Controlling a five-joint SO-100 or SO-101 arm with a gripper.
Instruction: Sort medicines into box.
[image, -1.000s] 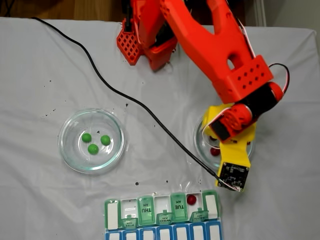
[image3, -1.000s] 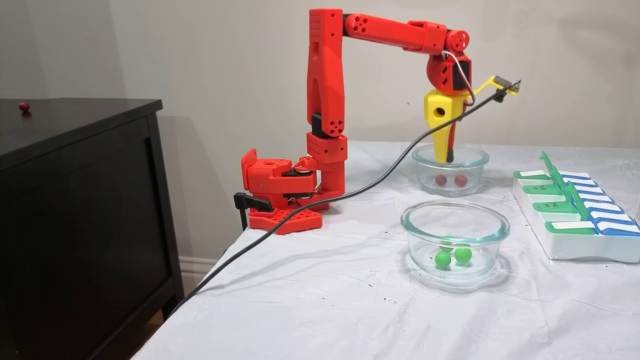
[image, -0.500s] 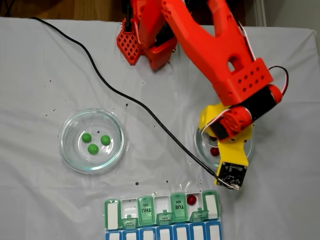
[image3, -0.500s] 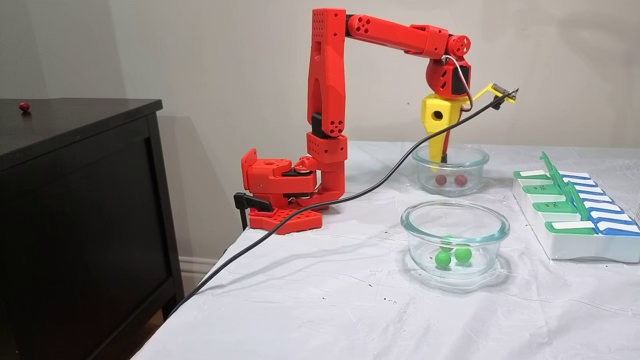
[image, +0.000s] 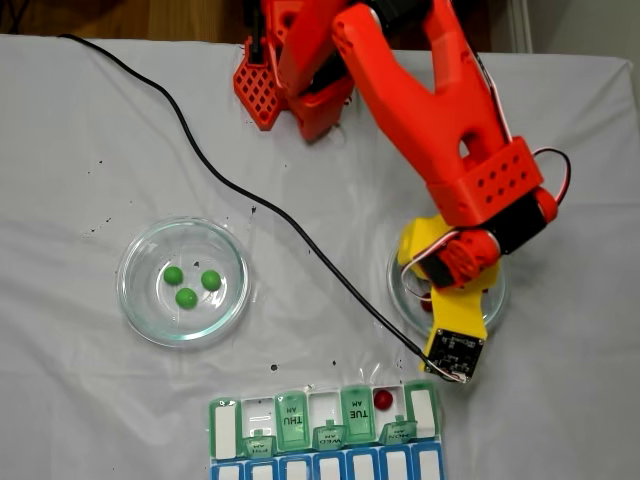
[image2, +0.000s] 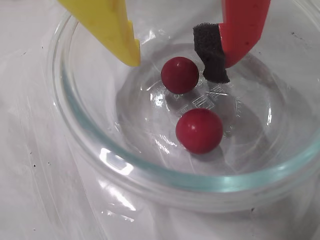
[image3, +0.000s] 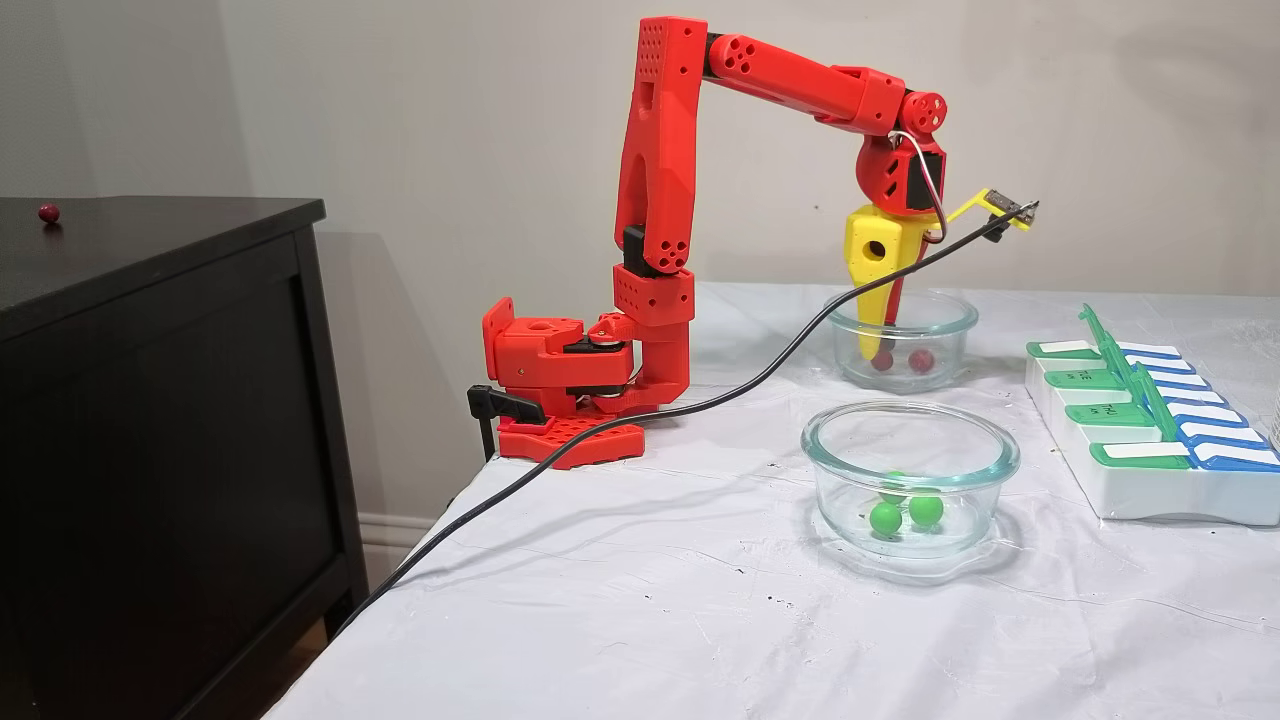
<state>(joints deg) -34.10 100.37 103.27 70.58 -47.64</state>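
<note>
Medicines first: one small glossy dark red pill (image: 383, 400) already lies in an open white cell of the flat weekly pill organizer with translucent green lids (image: 292, 419), at the bottom centre of a fixed view from above. That is the only pill I can see sorted so far

Two more round dark red pills sit in the clear glass dish (image2: 80, 150) under the arm, at centre right of that same fixed view. In the wrist view the farther red pill (image2: 180, 75) lies just between the fingers, and the nearer red pill (image2: 199, 130) rests close below it, in the middle of the frame

Three small green round pills (image: 187, 284) lie untouched in the other round clear glass dish (image: 135, 300), at left centre of the view from above and in the lower middle of the side fixed view (image3: 905, 512)

The yellow-and-red two-finger gripper (image2: 180, 62) reaches down into the red-pill dish. Its jaws stand moderately apart, the yellow finger (image2: 112, 30) at upper left and the red finger with its black foam pad (image2: 211, 52) at upper right, straddling the farther pill without pressing it; it holds nothing

By my reckoning one of six is placed and five remain, and the step in hand is closing on the second red pill
</note>
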